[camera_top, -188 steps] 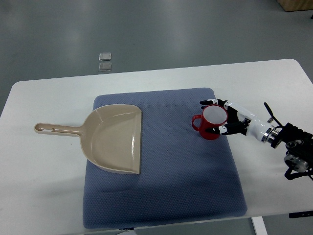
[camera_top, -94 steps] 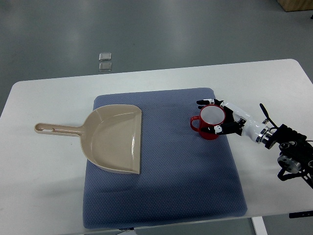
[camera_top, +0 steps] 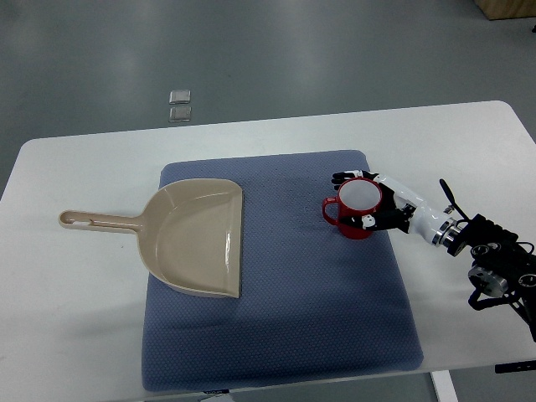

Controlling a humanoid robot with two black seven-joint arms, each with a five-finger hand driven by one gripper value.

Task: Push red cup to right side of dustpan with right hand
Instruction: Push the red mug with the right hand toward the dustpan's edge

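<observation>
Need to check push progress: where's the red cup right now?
In the top view the cup stands upright on the blue mat's right half, well right of the dustpan, with the right hand's fingers cupped around its far side.

The right hand [camera_top: 378, 203], black-fingered with a white back, covers the right wall of the red ceramic cup [camera_top: 356, 209], so contact between palm and cup cannot be confirmed. Its arm runs off the picture's right edge. Far beyond the hand, two small clear square objects [camera_top: 178, 105] on the grey floor are too small to identify.
</observation>
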